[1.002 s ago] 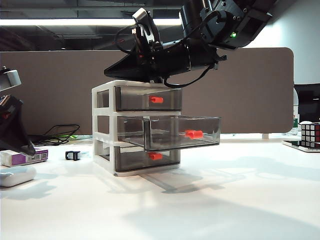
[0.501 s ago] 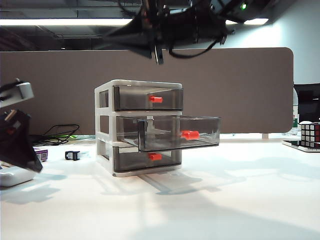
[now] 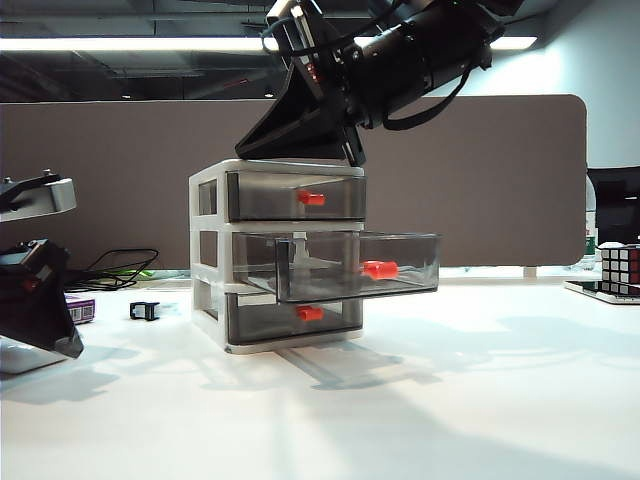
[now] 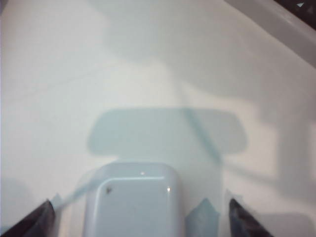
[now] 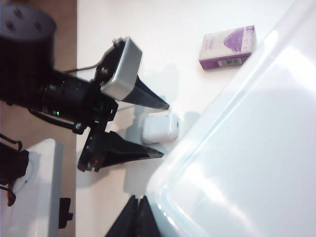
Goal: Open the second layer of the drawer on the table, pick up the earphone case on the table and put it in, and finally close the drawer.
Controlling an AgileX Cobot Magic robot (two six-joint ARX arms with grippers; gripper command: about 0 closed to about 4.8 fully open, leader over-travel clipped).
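Earphone case [image 5: 160,127]: glossy white, lying on the table [image 3: 450,400] between the two spread fingers of the left gripper [image 5: 160,123], at the far left of the room. From the left wrist camera the case [image 4: 133,200] sits between the dark fingertips [image 4: 37,222], with a gap on each side; jaws at full spread, holding nothing.

Purple-and-white box [image 5: 227,48]: flat on the table just beyond the left gripper [image 3: 40,310], near the case but apart from it.

Small black clip [image 3: 146,311]: on the table between the left gripper and the drawer unit, in front of a coil of black cable [image 3: 115,268].

Drawer unit [image 3: 277,255]: white frame, three smoky grey trays with red-orange handles, standing mid-table. Top and bottom trays are pushed in. Middle tray [image 3: 355,265]: pulled well out toward the right, its handle [image 3: 380,269] forward of the other two.

Right gripper [image 3: 305,125]: above the drawer unit, its dark fingers angled down over the top of the frame; in its own wrist camera the fingertips [image 5: 137,217] lie close together with nothing between them.

Cube puzzle [image 3: 620,268]: far right edge of the table, well away from both grippers.
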